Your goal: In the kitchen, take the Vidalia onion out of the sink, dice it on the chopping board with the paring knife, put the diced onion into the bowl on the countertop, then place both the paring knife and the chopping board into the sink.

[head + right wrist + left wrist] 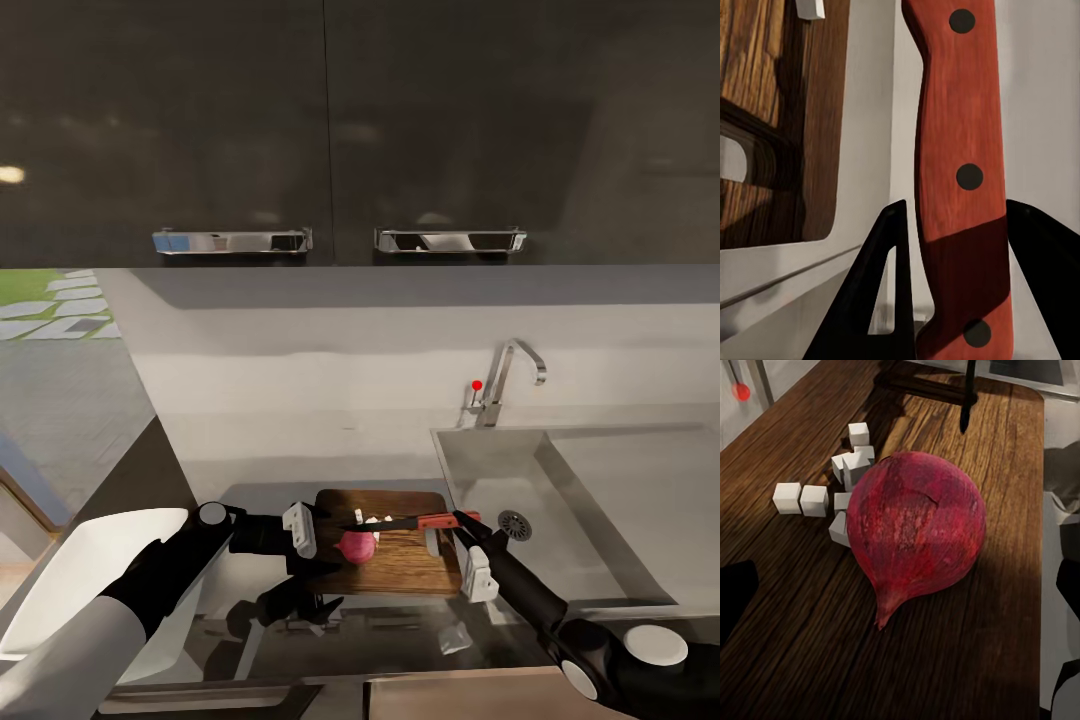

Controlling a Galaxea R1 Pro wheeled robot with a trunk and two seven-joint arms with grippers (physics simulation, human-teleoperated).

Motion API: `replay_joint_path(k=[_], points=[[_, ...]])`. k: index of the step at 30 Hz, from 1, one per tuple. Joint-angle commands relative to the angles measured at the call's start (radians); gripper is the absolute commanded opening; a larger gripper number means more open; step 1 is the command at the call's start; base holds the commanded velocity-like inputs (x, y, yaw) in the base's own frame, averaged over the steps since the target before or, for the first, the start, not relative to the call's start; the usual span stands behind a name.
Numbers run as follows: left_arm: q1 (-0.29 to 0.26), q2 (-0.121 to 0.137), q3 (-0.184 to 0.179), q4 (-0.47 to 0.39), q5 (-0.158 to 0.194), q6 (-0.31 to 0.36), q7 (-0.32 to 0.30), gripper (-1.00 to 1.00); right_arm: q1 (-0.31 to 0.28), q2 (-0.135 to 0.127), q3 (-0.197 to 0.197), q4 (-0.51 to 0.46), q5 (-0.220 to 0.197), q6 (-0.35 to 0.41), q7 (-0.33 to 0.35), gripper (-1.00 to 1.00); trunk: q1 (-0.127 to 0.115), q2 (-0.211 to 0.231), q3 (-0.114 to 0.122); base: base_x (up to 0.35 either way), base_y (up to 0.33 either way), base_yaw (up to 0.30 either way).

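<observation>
the right gripper (952, 285) pinches the red-orange-handled paring knife (415, 521), blade lengthwise across the dark wooden chopping board (400, 570) just behind the round red onion (357, 546), while i cannot tell the left gripper's (300, 530) state.

The knife (960, 172) blade is cut off by the right wrist view's edge. In the head view, the left gripper's (318, 548) fingertips are too dark to distinguish.

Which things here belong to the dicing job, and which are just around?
In the job: onion, white diced cubes, chopping board, paring knife in the right gripper, sink.

Just around: tap, cabinet handles.
</observation>
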Motion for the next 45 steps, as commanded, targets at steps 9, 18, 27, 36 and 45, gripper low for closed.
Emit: replay_joint_path(k=[9, 18, 27, 36, 45], points=[[-0.001, 0.001, -0.002, -0.001, 0.0, 0.004, -0.002, 1.0, -0.002, 0.003, 0.006, 0.029, 0.007, 0.05, -0.001, -1.0, 0.001, -0.002, -0.002, 0.0, 0.0, 0.0], [-0.001, 0.001, -0.002, -0.001, 0.0, 0.003, -0.001, 1.0, -0.002, 0.004, 0.007, 0.035, 0.007, 0.061, -0.001, -1.0, 0.001, -0.002, -0.002, 0.0, 0.0, 0.0], [-0.001, 0.001, -0.002, -0.001, 0.0, 0.004, 0.0, 1.0, -0.002, 0.004, 0.043, 0.062, 0.007, 0.063, -0.001, -1.0, 0.001, -0.002, -0.002, 0.0, 0.0, 0.0], [-0.001, 0.001, -0.002, -0.001, 0.0, 0.004, -0.001, 1.0, -0.002, 0.007, 0.044, 0.063, 0.007, 0.063, -0.001, -1.0, 0.001, -0.002, -0.002, 0.0, 0.0, 0.0], [-0.001, 0.001, -0.002, 0.0, 0.001, 0.004, -0.001, 1.0, -0.002, 0.007, -0.091, 0.045, 0.003, 0.008, -0.001, -1.0, 0.001, -0.002, -0.002, 0.0, 0.0, 0.0]])
